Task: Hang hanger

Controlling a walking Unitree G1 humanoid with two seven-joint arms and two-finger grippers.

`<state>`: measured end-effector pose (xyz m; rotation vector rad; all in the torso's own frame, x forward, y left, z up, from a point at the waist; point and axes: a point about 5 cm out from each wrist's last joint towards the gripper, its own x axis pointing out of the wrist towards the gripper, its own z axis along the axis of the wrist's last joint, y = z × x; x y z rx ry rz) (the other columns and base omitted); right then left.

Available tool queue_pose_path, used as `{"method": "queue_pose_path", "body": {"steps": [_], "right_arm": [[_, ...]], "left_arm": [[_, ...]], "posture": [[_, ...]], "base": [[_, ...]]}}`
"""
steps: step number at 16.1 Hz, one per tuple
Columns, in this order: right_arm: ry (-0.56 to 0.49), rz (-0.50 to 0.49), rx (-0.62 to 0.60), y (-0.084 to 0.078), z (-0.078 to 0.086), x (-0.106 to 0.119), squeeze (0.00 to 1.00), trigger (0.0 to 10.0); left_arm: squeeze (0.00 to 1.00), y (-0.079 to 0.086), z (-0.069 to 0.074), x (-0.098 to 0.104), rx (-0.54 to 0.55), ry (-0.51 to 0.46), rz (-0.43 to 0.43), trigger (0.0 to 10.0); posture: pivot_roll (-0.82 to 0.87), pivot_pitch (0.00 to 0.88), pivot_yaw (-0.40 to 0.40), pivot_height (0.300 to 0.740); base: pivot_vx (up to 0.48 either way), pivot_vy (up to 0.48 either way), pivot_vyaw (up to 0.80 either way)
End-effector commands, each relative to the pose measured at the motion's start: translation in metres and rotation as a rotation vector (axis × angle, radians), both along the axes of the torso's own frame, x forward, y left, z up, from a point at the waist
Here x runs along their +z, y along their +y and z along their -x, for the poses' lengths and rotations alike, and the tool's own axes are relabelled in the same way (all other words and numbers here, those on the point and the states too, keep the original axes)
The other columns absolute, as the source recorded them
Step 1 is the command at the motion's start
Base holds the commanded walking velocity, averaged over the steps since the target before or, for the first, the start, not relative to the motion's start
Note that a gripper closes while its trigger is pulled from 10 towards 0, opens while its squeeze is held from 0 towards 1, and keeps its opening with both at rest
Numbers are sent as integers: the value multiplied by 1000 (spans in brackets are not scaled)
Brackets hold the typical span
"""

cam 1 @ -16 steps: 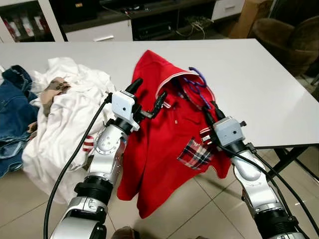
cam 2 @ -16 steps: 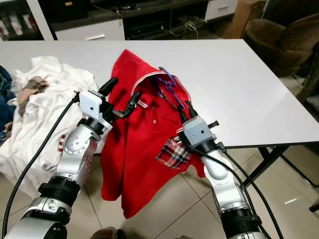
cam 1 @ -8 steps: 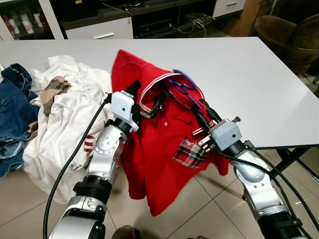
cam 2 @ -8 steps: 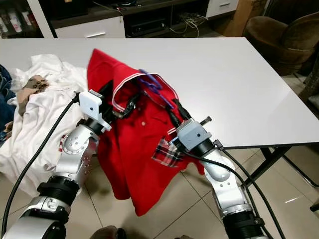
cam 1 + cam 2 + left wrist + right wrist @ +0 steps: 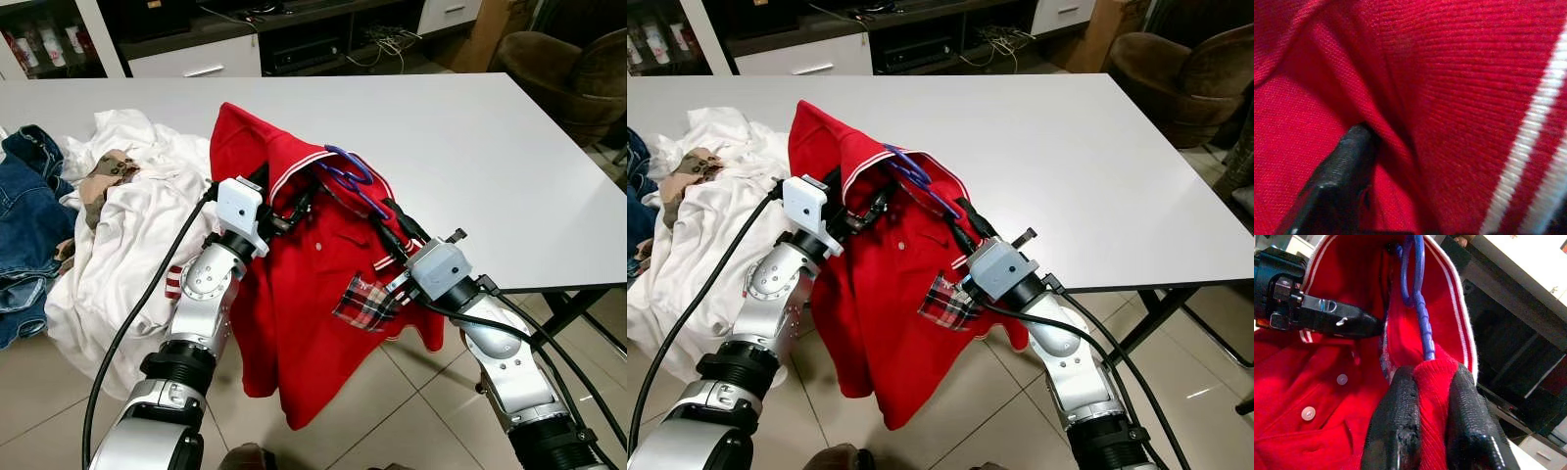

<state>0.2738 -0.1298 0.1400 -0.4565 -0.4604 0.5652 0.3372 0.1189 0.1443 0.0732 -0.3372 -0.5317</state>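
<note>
The red shirt is held up at the near edge of the white table, pinched between the closed fingers of the right gripper, while the left gripper is pushed into the collar; its opening cannot be told. The blue hanger is seen just beyond the right gripper, inside the collar, so both grips should be kept firm and level when it is lifted.

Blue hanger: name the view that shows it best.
The right wrist view: the blue hanger runs up through the collar of the red polo shirt, right above the right end effector pinching red cloth. Both eye views show its hook above the collar, small. The left wrist view shows red fabric and one black finger.
</note>
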Motion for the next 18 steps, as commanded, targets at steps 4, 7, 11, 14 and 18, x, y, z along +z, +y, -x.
{"method": "queue_pose_path", "body": {"steps": [4,7,11,14,18], "right_arm": [[-13,9,-2,0,-2,4,0,10000],[-10,-25,-19,-1,-4,7,0,10000],[32,-17,-38,-2,-5,-1,0,10000],[99,16,-44,-2,-6,-14,0,10000],[155,46,-64,-5,-7,-23,0,10000]], "left_arm": [[0,-6,-1,-1,-28,-3,-37,0],[0,-5,-1,-1,-20,-12,-40,0],[0,-3,-1,2,-15,-16,-11,0],[0,-1,-4,4,-3,-3,24,0],[0,0,-6,5,6,9,47,0]], "posture": [[50,0,21,740],[50,0,20,740],[51,0,21,740],[52,0,21,740],[48,0,23,740]], "base": [[0,0,0],[0,0,0],[0,0,0],[0,0,0],[0,0,0]]}}
